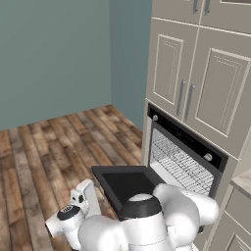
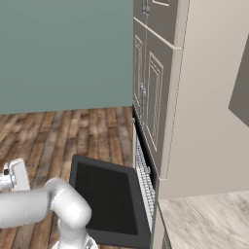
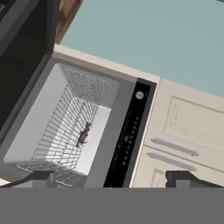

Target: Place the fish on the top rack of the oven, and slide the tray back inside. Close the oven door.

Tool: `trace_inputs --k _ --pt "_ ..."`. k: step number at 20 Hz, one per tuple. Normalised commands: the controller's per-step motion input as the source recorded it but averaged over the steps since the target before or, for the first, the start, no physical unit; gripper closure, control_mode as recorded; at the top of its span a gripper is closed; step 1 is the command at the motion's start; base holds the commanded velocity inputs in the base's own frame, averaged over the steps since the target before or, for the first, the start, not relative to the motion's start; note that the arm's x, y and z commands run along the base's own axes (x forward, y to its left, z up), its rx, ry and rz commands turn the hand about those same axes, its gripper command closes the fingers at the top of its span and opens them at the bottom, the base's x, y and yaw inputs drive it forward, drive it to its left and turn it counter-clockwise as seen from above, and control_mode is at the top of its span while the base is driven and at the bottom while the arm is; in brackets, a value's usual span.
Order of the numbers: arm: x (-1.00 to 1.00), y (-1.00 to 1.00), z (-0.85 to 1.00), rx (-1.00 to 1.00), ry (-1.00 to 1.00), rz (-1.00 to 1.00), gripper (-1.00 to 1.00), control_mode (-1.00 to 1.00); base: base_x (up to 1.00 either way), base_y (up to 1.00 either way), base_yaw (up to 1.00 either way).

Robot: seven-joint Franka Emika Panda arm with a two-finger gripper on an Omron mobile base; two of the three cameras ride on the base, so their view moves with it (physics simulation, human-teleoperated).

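White arm [image 1: 147,220] bulks across the bottom of the left base view, its hand swung out low over the wood floor [image 1: 44,152]. Beyond it the oven door [image 1: 125,185] hangs open and flat, dark glass up. Behind the door sits the oven [image 1: 188,147], black control strip with silver knobs along its top, and the wire rack [image 1: 184,166] shows inside the pale cavity. Beige cabinet doors [image 1: 196,78] with silver handles stand above.

Right base view: arm [image 2: 53,204] reaches in from the lower left, the hand near the left edge, well apart from the door. Oven door [image 2: 109,199] lies open and level, hinged at the oven front [image 2: 141,160]; a sliver of rack [image 2: 145,182] wires is visible just inside. Tall beige cabinet [image 2: 155,97] rises above.

Hand view, rolled sideways: gripper [image 3: 111,178] with fingertips [image 3: 41,177] set wide apart, nothing between them. Ahead of the gripper, the oven cavity [image 3: 39,118] stands open. The fish [image 3: 83,134] lies on the rack [image 3: 65,127], inside the cavity, well clear of the fingers. The rack's near edge sits inside the cavity. Control strip [image 3: 129,135] runs beside the cavity; cabinet doors [image 3: 188,131] lie past it.
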Motion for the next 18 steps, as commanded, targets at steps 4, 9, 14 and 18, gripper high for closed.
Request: trace_inputs --k 4,9,14,18 --pt "0.01 0.89 -0.63 -0.18 0.00 -0.27 -1.00 -1.00 0.00 0.00 0.00" --pt "0.25 0.68 -0.70 -0.17 0.03 -0.29 -1.00 -1.00 0.00 0.00 0.00" --pt "0.40 0.46 -0.68 -0.17 0.02 -0.27 -1.00 -1.00 0.00 0.00 0.00" --pt "0.40 0.16 -0.64 -0.20 0.00 -0.24 -1.00 -1.00 0.00 0.00 0.00"
